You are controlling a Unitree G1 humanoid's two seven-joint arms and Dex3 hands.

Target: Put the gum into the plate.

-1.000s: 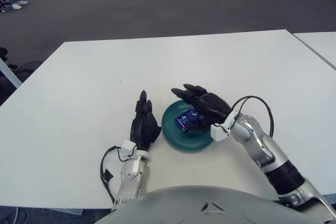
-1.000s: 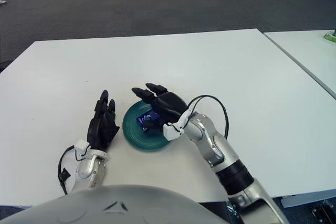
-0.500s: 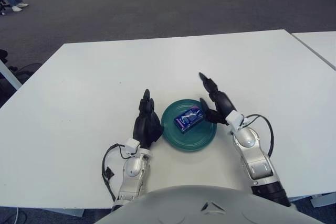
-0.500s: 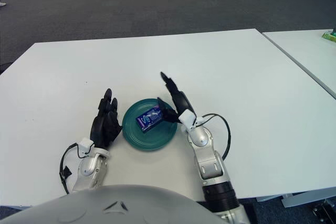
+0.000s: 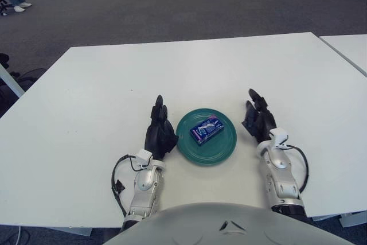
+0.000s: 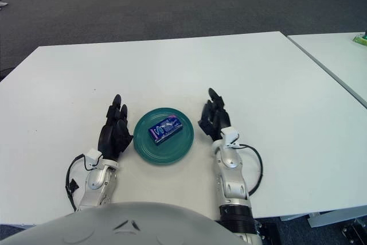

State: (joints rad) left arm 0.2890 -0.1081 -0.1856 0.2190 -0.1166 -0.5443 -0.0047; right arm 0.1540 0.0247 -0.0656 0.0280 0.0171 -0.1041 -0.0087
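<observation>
A blue gum pack [image 5: 206, 129] lies flat inside the round teal plate [image 5: 222, 147] near the table's front edge. My right hand [image 5: 258, 120] rests on the table just right of the plate, fingers straight, holding nothing and clear of the rim. My left hand [image 5: 159, 128] rests on the table just left of the plate, fingers straight and empty. The gum pack [image 6: 165, 128] and plate [image 6: 146, 152] also show in the right eye view, between both hands.
The white table [image 5: 103, 84] stretches wide behind the plate. A second white table [image 5: 350, 47] stands apart at the right. Grey carpet floor lies beyond the far edge.
My right hand has let go of the gum in the plate, drawn back to the right and settled on the table beside the plate. My left hand has stayed in place.
</observation>
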